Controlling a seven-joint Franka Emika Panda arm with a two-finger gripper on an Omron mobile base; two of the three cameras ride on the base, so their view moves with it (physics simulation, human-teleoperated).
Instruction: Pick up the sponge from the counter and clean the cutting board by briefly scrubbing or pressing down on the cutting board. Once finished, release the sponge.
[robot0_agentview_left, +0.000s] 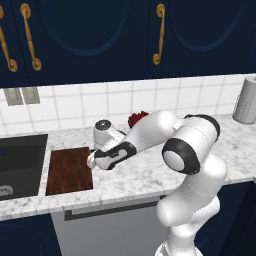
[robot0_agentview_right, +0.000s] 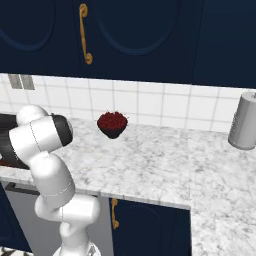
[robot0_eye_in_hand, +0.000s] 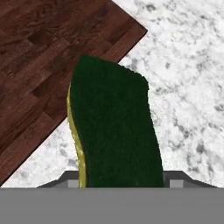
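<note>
My claw (robot0_agentview_left: 91, 161) holds the sponge (robot0_eye_in_hand: 113, 127) across its width, green scrubbing face toward my camera, hanging over the edge where the cutting board (robot0_agentview_left: 69, 170) meets the tabletop (robot0_agentview_left: 150, 172), ready, I judge, to press on the wood

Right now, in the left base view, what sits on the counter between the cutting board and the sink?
Nothing: only a narrow bare strip of the counter separates the cutting board from the sink in the left base view.
</note>
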